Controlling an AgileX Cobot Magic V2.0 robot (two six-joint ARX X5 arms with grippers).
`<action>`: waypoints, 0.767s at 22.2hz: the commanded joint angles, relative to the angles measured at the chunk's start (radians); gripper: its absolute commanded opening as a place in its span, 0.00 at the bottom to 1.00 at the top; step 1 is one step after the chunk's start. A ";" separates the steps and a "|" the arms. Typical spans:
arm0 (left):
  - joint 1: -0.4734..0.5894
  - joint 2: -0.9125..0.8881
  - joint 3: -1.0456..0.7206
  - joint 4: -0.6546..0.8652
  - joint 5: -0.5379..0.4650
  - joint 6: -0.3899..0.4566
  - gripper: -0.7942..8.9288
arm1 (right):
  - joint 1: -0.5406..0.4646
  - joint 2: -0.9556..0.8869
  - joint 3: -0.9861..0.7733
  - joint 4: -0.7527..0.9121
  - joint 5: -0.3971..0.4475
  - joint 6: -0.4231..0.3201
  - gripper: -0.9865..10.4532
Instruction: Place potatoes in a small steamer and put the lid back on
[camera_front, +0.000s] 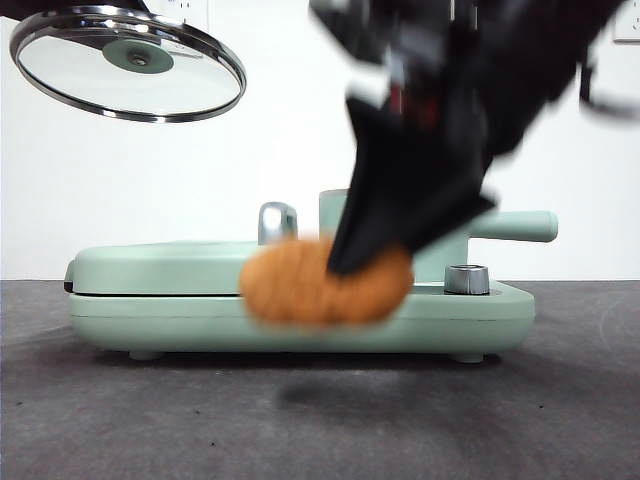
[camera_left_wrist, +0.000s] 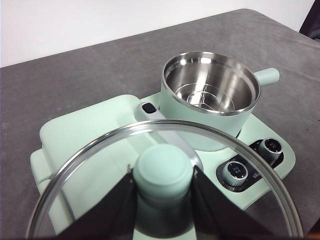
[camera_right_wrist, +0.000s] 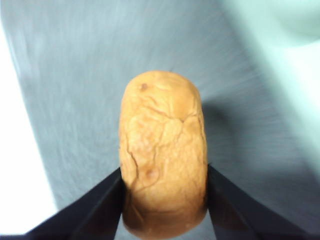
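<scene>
My right gripper (camera_front: 365, 262) is shut on the orange-brown potato (camera_front: 325, 281) and holds it above the grey table, in front of the griddle. In the right wrist view the cracked potato (camera_right_wrist: 162, 150) sits between the two black jaws. My left gripper (camera_left_wrist: 162, 192) is shut on the green knob (camera_left_wrist: 164, 170) of the glass lid (camera_front: 128, 62), held high at the upper left. The small steamer (camera_left_wrist: 210, 97), mint-green with a steel rim, stands open and empty on the base, its handle (camera_front: 515, 226) pointing right; in the front view the right arm mostly hides it.
The flat mint-green griddle (camera_front: 160, 270) with a chrome handle (camera_front: 277, 222) shares a base with the steamer. Two control knobs (camera_left_wrist: 237, 171) sit on the base's front corner. The grey table (camera_front: 120, 420) lies in front.
</scene>
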 joint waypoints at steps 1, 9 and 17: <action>-0.002 -0.002 0.013 0.026 0.000 0.023 0.09 | -0.005 -0.026 0.122 -0.153 0.090 0.114 0.26; -0.002 -0.002 0.013 0.027 0.000 0.027 0.09 | -0.185 0.035 0.538 -0.476 0.153 0.159 0.26; -0.002 -0.002 0.013 0.027 0.000 0.027 0.09 | -0.298 0.194 0.692 -0.406 0.152 0.084 0.26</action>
